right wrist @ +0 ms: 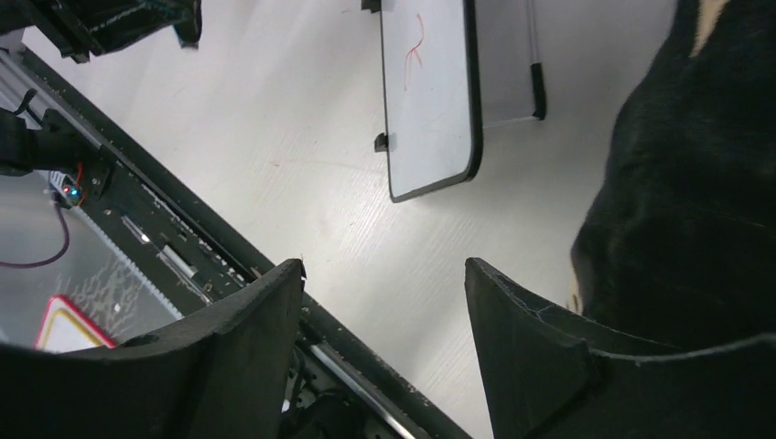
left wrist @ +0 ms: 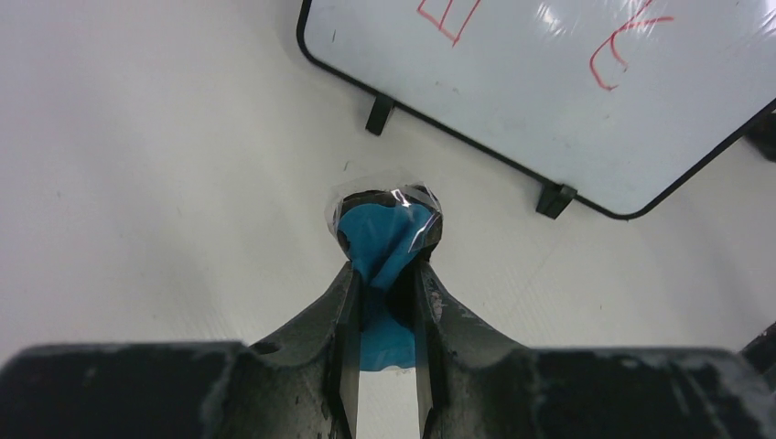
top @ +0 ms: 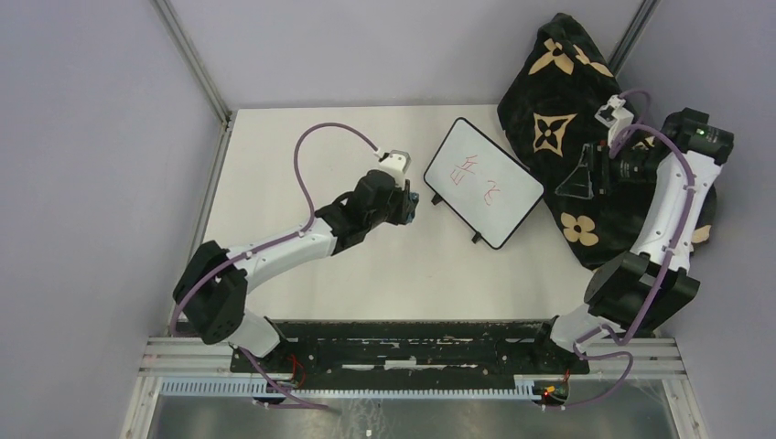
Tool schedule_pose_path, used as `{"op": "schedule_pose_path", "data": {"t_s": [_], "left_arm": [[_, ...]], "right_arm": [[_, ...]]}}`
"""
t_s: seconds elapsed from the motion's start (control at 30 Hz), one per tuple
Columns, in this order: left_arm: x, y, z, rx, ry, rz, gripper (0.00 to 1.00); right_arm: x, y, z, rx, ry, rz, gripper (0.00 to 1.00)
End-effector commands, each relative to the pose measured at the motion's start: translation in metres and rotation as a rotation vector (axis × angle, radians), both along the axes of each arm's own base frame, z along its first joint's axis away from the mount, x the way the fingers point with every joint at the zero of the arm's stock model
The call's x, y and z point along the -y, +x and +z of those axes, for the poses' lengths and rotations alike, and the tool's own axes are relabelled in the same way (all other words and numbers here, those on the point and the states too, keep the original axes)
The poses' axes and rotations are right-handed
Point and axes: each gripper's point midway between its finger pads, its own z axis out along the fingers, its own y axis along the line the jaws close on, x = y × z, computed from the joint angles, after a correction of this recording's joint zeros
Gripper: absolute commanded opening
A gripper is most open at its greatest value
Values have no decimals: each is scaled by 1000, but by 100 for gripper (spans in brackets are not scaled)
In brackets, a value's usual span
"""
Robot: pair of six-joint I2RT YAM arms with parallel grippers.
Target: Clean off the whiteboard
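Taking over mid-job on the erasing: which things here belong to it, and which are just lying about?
Job:
- whiteboard, red scribbles still on it
- blue pad, pinched in the left hand

Lying about:
- black blanket with tan flowers

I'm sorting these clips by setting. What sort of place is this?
Probably a robot test cell in a lab, not a home: a white table boxed in by plain grey panels on metal posts, with robot arms bolted to a rail at its near edge.
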Motion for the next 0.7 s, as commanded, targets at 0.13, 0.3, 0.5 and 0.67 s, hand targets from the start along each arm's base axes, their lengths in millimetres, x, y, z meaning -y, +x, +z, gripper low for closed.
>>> {"op": "schedule_pose_path", "data": {"t_s": [0.13, 0.3, 0.5, 0.67], "left_arm": [[46, 46, 50, 163, -64, -77, 3], [58, 58, 58, 186, -94, -98, 3], [76, 69, 67, 211, -105, -140, 3], [92, 75, 68, 213, -129, -177, 3]], "right_arm": [[-22, 23, -24, -64, -37, -54, 73], [-16, 35, -31, -56, -51, -90, 72], [-11, 45, -46, -57, -62, -110, 71], [-13, 50, -56, -79, -38, -96, 68]]}}
